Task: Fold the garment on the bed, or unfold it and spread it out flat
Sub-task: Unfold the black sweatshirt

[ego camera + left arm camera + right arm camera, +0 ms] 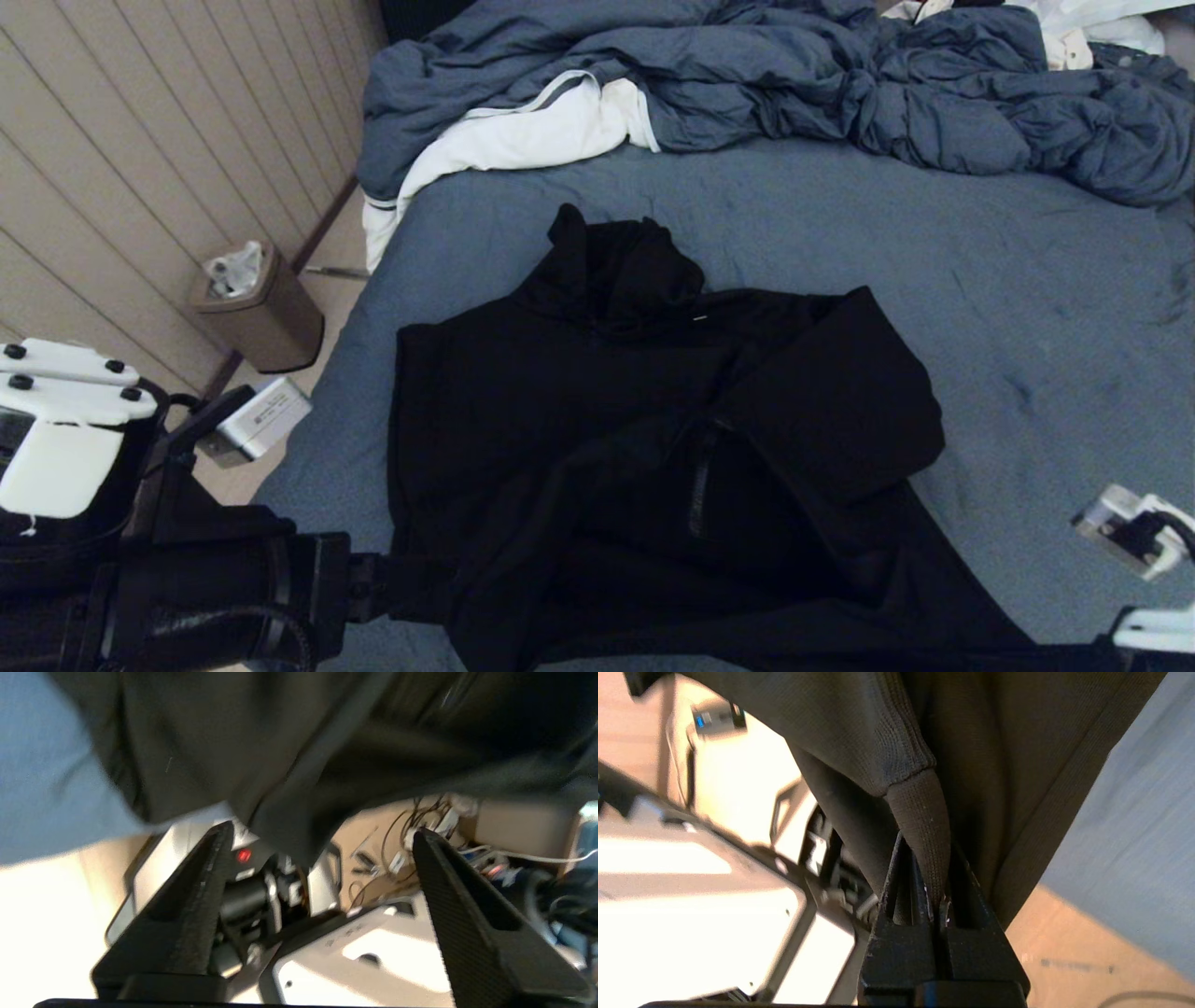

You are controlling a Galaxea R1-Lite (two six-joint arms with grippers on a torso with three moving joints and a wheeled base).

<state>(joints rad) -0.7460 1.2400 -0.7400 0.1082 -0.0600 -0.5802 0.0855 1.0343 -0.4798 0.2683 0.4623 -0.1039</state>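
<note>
The garment (pixel 597 411), a black hooded sweatshirt, lies on the bed (pixel 934 243) with its hood away from me and one sleeve folded across its front. At its near left corner is my left gripper (pixel 321 833), open, its fingers (pixel 205 891) wide apart. A fold of the black cloth (pixel 289 826) hangs loose just past their tips, and nothing is pinched. My right gripper (pixel 927 858) is shut on the garment's ribbed hem (pixel 920 807) at the near right corner. In the head view the bottom edge cuts off most of that gripper, and its wrist camera and part of the white right arm (pixel 1134 532) show.
A rumpled blue-grey duvet (pixel 747 84) and a white cloth with a grey stripe (pixel 523 140) are heaped along the bed's far side. A brown waste bin (pixel 261 317) stands on the floor by the panelled wall, left of the bed. The bed's near edge runs under both grippers.
</note>
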